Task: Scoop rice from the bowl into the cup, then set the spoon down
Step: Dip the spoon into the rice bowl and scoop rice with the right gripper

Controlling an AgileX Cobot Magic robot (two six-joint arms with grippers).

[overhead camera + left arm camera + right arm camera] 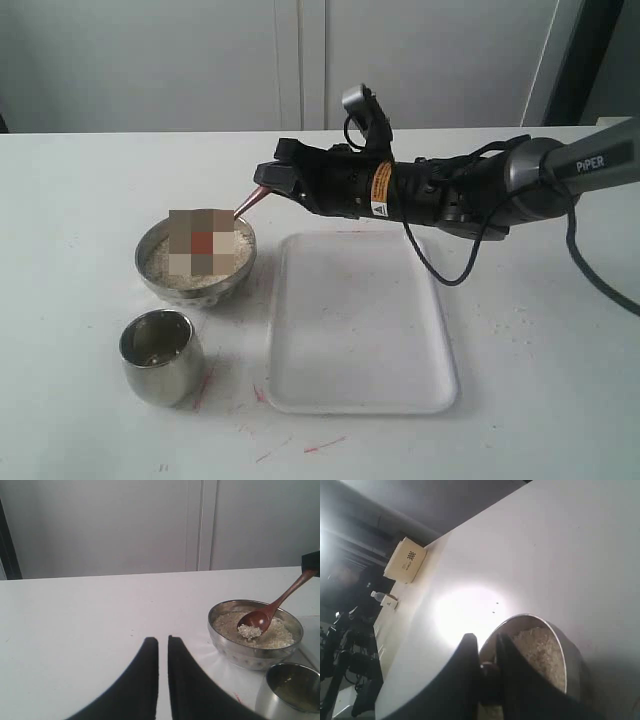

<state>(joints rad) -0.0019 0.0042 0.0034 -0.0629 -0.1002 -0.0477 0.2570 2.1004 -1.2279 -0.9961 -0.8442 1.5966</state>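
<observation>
Steel cup (160, 358): small, shiny tumbler with rounded sides and no handle, upright on the white surface (80, 180) at the front of the exterior view, just in front of the bowl and not touching it. Its contents cannot be told among the reflections. Bowl (190, 290): round, wide, polished steel, broader than the cup, upright beside the left edge of the tray. Rice (277, 636): small off-white uncooked grains lying as a low bed inside the bowl, below the rim. Spoon (272, 607): slim, dark reddish-brown wood with an oval scoop and a long thin handle. The scoop sits over the rice in the bowl, hollow side up, with a small clump of grains in it. The handle slopes up and away over the bowl's rim; in the exterior view a blurred patch hides the scoop. Right gripper (272, 183): black, on an arm reaching in from the right above the tray's far end, its fingers (465, 680) clamped on the end of the spoon handle. Left gripper (163, 647): high over bare surface, well to the side of the bowl, its dark fingers (145, 680) together but for a thin slit, with nothing between them. Tray (360, 330): white, shallow, rectangular with rounded corners, to the right of the bowl and cup. Red marks (205, 390): short streaks on the surface by the cup and the tray's near edge.
</observation>
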